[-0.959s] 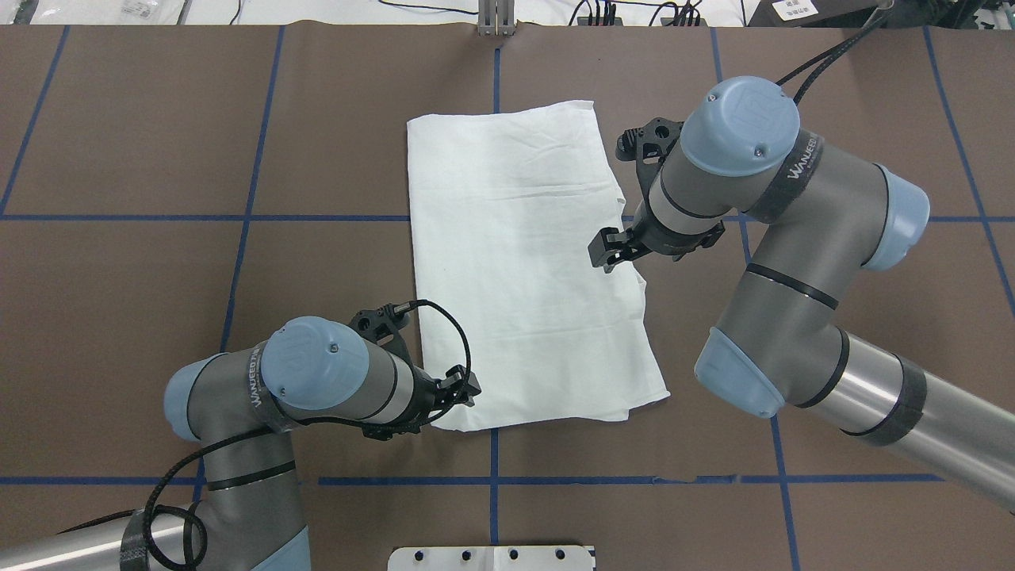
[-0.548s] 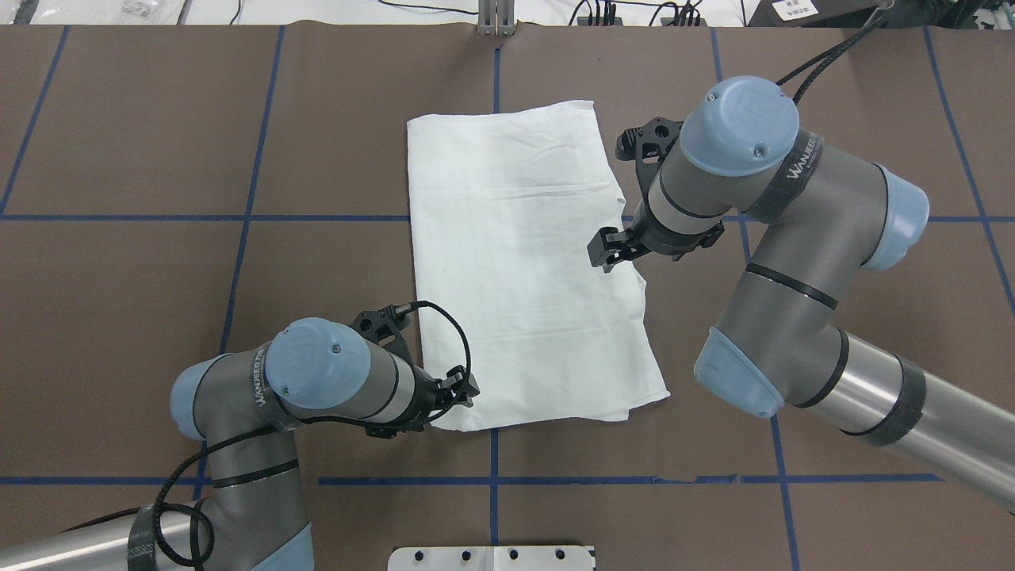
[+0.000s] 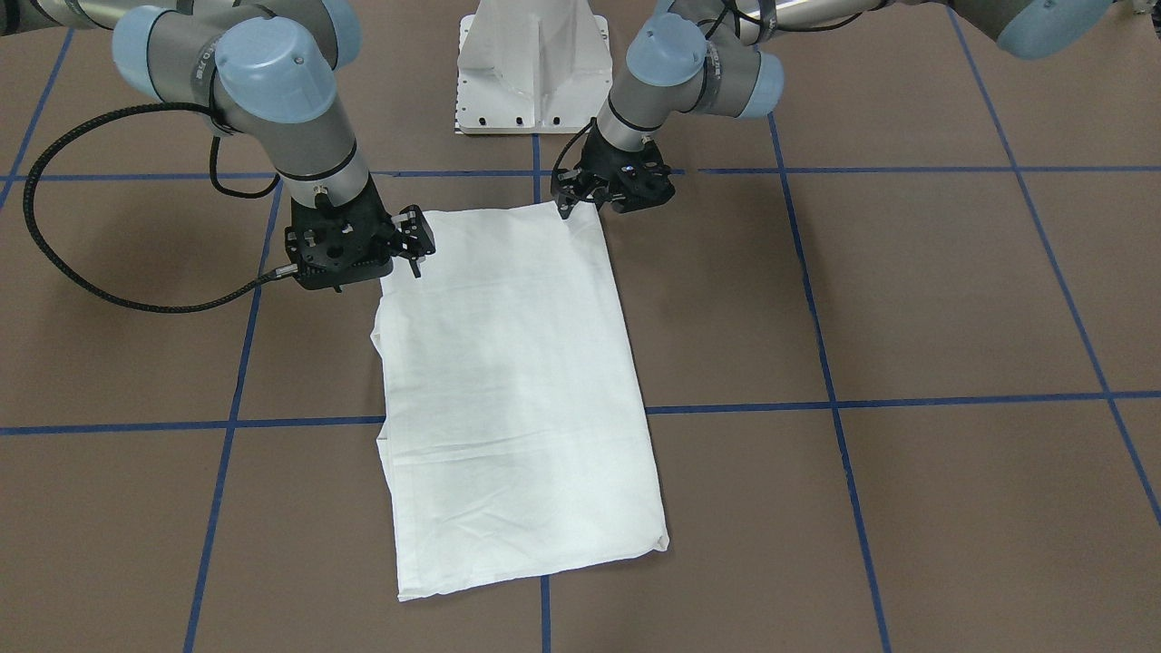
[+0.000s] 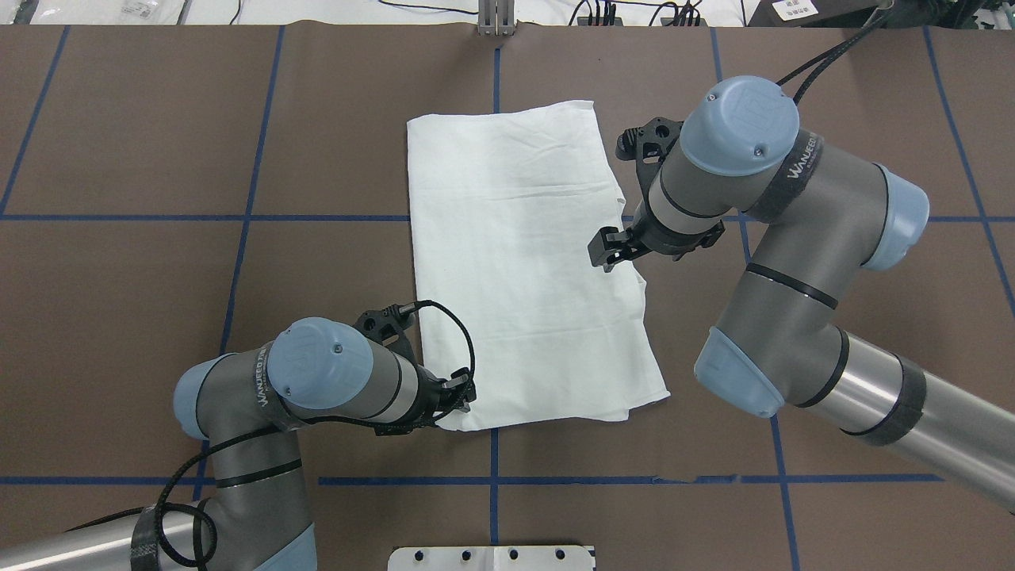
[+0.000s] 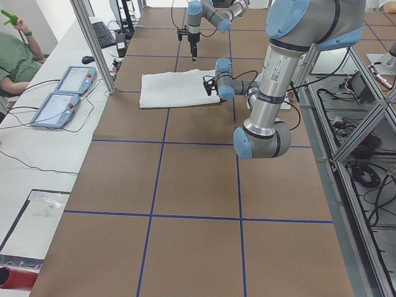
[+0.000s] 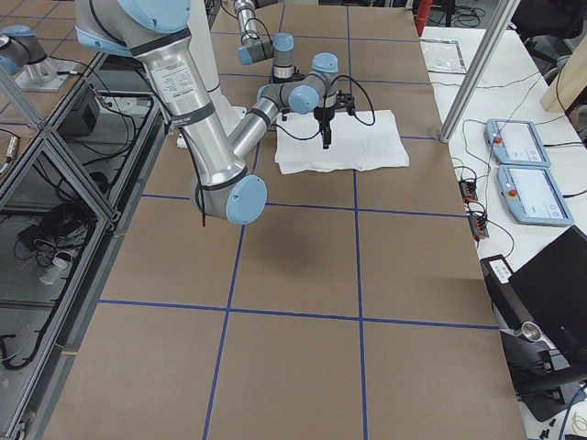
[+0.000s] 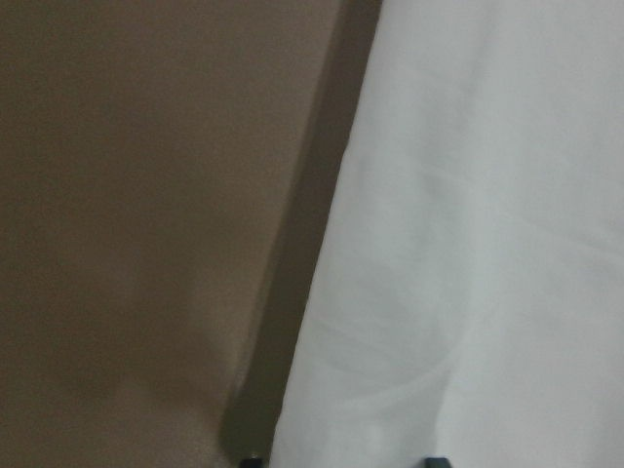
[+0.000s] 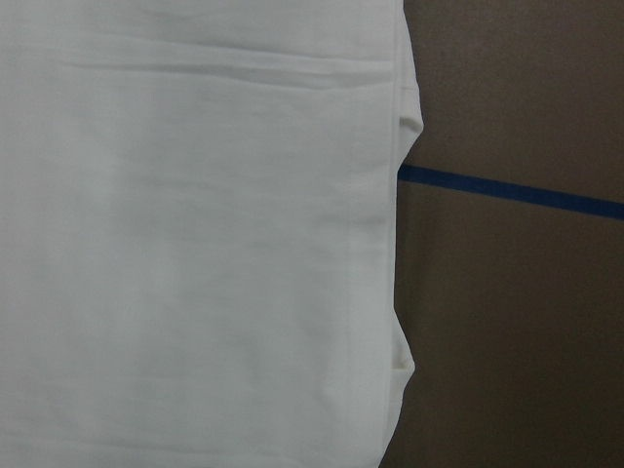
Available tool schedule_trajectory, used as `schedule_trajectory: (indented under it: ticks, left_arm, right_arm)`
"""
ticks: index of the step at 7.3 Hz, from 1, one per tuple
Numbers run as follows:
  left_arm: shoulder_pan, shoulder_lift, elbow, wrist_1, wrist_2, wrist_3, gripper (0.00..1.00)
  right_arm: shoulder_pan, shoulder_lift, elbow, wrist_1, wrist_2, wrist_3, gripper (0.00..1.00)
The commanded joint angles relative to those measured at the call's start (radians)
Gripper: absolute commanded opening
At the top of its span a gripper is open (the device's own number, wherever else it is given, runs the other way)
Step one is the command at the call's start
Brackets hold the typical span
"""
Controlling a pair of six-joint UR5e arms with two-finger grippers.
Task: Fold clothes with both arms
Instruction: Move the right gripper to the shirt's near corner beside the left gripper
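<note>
While the folded shirt (image 4: 523, 262) lies flat on the surface (image 4: 143, 301), left gripper (image 4: 465, 390) holds fingers parted over its lower-left corner, gripping nothing; right gripper (image 4: 603, 251) sits at its right edge, fingers wide open.

a brown table (image 4: 119, 317) gridded with blue tape (image 4: 317, 217) carries the folded white t-shirt (image 4: 523, 262).

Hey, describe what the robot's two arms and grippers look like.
The left arm and right arm are silver-grey tubes with rounded light-blue joint caps and white lettering near the wrists. Braided black cables loop beside them. The left gripper and right gripper are black and two-fingered.
</note>
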Motion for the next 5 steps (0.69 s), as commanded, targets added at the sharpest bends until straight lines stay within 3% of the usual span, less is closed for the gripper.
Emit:
schedule_trajectory:
  ticks: [1, 2, 5]
  left_arm:
    - [-0.001, 0.001, -0.001, -0.01, 0.0, 0.004, 0.23]
    - [-0.002, 0.004, -0.003, -0.01, 0.0, 0.01, 0.0]
    - [-0.01, 0.011, -0.019, -0.008, 0.0, 0.027, 0.0]
  right_arm:
    - [0.001, 0.001, 0.0, 0.0, 0.0, 0.002, 1.0]
    - [-0.001, 0.003, 0.0, 0.0, 0.0, 0.011, 1.0]
    - [-0.048, 0.008, 0.016, 0.003, -0.009, 0.226, 1.0]
